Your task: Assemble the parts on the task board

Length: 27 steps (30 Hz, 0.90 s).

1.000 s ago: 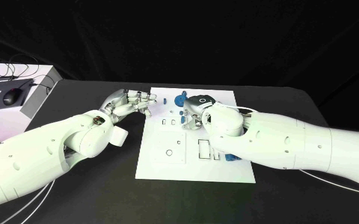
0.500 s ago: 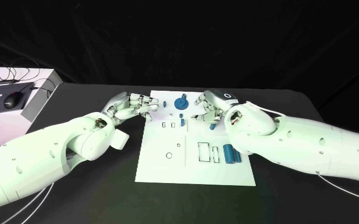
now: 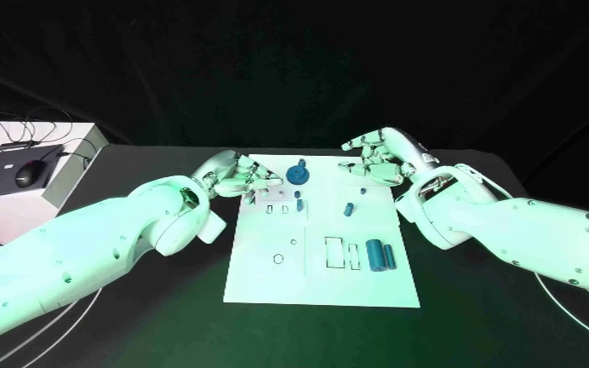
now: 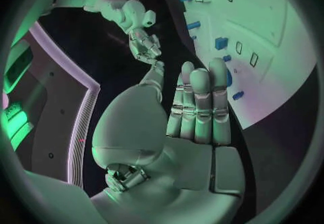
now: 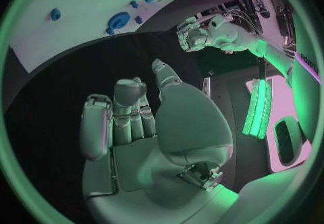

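Note:
The white task board (image 3: 319,278) lies in the middle of the black table. On it a round blue part (image 3: 299,175) stands near the far edge, a short blue part (image 3: 349,209) lies mid-board, and two blue cylinders (image 3: 380,255) lie side by side at the right. My left hand (image 3: 239,179) hovers at the board's far left edge, fingers straight and holding nothing; it also appears as the left hand (image 4: 196,108) in its wrist view. My right hand (image 3: 383,157) is raised over the board's far right corner, fingers spread and empty, as the right hand (image 5: 135,121) also shows.
A white box with a black mouse (image 3: 27,174) and cables sits at the table's far left. Outlined slots (image 3: 334,250) and small holes mark the board's near half. Black table (image 3: 147,317) surrounds the board.
My right hand has lifted off the middle of the board and drawn back to the far right corner, uncovering the short blue part and the two cylinders. The left hand stays at the far left edge.

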Motion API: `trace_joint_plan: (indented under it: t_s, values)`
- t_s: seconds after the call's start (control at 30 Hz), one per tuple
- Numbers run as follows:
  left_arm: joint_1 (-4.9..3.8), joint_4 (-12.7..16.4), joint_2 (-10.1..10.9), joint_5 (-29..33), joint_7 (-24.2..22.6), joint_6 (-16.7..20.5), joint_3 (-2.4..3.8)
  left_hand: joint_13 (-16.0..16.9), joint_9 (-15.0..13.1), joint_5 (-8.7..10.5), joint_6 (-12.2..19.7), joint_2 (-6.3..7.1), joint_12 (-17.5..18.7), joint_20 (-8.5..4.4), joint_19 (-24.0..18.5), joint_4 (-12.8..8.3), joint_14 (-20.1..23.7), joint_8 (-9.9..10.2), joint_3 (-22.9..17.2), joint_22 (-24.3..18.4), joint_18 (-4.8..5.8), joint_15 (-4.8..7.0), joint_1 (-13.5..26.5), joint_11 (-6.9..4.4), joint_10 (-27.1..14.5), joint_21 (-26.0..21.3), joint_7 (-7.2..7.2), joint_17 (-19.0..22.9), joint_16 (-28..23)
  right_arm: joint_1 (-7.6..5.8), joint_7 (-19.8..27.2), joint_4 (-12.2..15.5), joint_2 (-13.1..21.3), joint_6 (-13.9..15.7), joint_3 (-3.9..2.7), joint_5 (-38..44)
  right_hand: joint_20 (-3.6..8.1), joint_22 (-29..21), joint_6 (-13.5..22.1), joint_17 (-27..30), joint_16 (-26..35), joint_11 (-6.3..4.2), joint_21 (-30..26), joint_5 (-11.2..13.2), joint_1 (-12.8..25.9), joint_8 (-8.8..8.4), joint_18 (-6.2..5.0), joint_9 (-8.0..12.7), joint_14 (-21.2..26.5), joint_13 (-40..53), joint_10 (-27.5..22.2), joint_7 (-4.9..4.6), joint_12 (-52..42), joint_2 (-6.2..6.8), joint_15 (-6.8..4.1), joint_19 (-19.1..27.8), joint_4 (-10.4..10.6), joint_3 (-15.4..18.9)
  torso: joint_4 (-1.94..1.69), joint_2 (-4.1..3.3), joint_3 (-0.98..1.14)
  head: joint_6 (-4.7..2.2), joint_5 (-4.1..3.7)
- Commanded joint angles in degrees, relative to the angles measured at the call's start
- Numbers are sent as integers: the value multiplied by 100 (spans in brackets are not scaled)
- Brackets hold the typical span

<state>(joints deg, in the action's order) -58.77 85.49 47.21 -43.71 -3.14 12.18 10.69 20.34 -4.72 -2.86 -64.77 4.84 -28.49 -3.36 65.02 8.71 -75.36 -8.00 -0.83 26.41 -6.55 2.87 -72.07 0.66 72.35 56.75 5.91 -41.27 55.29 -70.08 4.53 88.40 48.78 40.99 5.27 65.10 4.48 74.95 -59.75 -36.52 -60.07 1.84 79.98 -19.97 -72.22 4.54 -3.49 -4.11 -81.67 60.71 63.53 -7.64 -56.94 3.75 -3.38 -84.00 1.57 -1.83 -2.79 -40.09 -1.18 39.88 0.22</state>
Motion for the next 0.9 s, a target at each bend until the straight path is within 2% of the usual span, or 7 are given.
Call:
trace_joint_plan:
  t_s: [0.03, 0.07, 0.1, 0.27, 0.4, 0.8, 0.9]
  values:
    - [-127, -101, -139, -641, 1233, -193, -6, 595, -104, -23, 238, 241, -718, 1, -89, 406, 218, -179, -177, 277, -79, -73, 221, 75, -543, 370, 36, -360, 417, -16, 635, -33, 46, 83, -13, -923, -11, 1101, -206, -8, 19, -73, 28, -96, 1, 121, 77, -73, 21, 9, -23, 59, 6, -82, -3, -522, 11, 46, -5, 46, 53, 21, 27]
    - [-185, -151, -195, -656, 1407, -268, -23, 1174, -258, -80, 415, 444, -1493, 9, -117, 626, 208, -456, -325, 516, -155, -59, 194, 49, -903, 702, 1, -708, 847, -21, 646, -48, 59, 67, -16, -992, 0, 1104, -302, -11, 21, -100, 32, -148, 22, 182, 79, -126, 22, 13, -16, 108, 3, -96, -19, -523, 13, 66, -5, 53, 61, 31, 33]
    - [-288, -234, -287, -677, 1710, -476, -65, 1318, -362, -1, 381, 329, -1704, 26, -159, 770, 166, -649, -349, 653, -171, -64, 342, 56, -999, 791, -8, -952, 1004, -26, 657, -69, 72, 48, -19, -1077, 22, 1104, -420, -13, 27, -142, 31, -157, 51, 276, 82, -232, 22, 13, -5, 176, 7, -111, -47, -523, 11, 106, -6, 59, 66, 38, 41]
    - [-651, -499, -608, -711, 2586, -1224, -232, 1677, -781, -3, 333, 28, -2285, 0, 257, 750, -275, -1254, -122, 1659, -166, 79, 666, -118, -852, 1425, -213, -1488, 1401, -56, 670, -186, 91, -28, -31, -1354, 111, 1111, -204, -59, 85, -195, 29, -204, 113, 549, 112, -1224, 0, 58, 49, 252, 37, -277, -102, -524, -107, 342, 18, 87, 105, 53, 74]
    - [-898, -752, -893, -796, 3052, -1675, -376, 1862, -1403, -15, 523, -16, -2429, -34, 457, 778, -469, -1685, -87, 2171, -153, 144, 704, -177, -779, 1714, -301, -1761, 1481, -69, 650, -261, 82, -83, -35, -1441, 107, 1113, -166, -79, 102, -191, 29, -236, 143, 500, 111, -1463, -6, 98, 62, 250, 30, -292, -100, -524, -101, 361, 28, 100, 123, 49, 85]
    - [-1299, -1457, -1689, -1543, 3607, -2130, -714, 1954, -2282, -2, 676, 454, -2270, -6, 464, 780, -536, -1709, -1271, 2348, -176, 149, 950, -202, -712, 1733, -311, -1986, 1353, -80, 545, -379, 18, -158, -39, -1512, 95, 1113, -201, -106, 131, -180, 21, -431, 207, 230, 106, -1649, -16, 163, 75, 224, 37, -288, -90, -524, -84, 371, 42, 97, 122, 46, 78]
    - [-1351, -1602, -1848, -1576, 3649, -2176, -749, 2019, -2921, -11, 764, 632, -2256, -36, 476, 807, -557, -1865, -1685, 2404, -163, 185, 1097, -241, -697, 1712, -354, -2065, 1303, -81, 520, -399, -1, -171, -39, -1503, 95, 1114, -197, -108, 131, -178, 21, -448, 209, 217, 106, -1651, -15, 165, 76, 221, 38, -291, -88, -524, -85, 369, 51, 91, 117, 41, 74]
